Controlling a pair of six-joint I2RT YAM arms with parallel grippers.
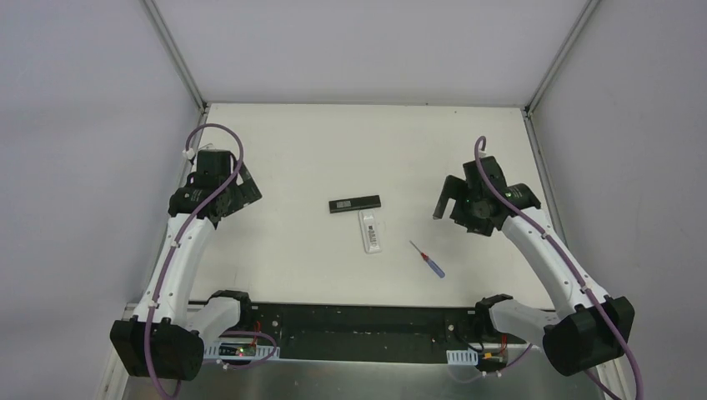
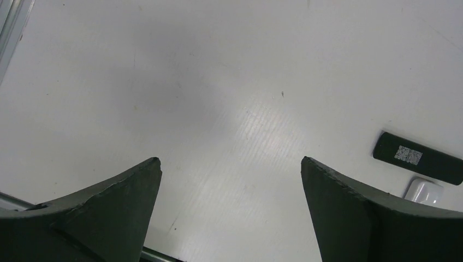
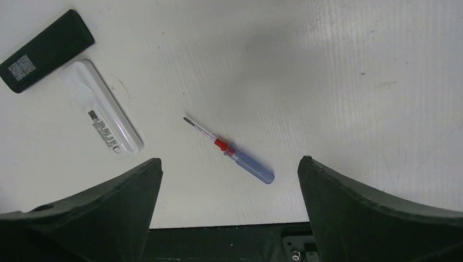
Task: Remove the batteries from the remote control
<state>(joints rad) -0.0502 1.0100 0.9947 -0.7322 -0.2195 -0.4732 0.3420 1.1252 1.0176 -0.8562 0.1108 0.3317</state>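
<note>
A black remote lies flat at the table's middle, back side up with a label, and shows in the left wrist view and the right wrist view. A white remote lies just in front of it, label up, and shows in the right wrist view and partly in the left wrist view. No batteries are in view. My left gripper is open and empty at the left, held above the table. My right gripper is open and empty at the right.
A blue-handled screwdriver with a red collar lies right of the white remote, near the front edge, and shows in the right wrist view. Metal frame posts stand at the back corners. The white table ends at a black front rail.
</note>
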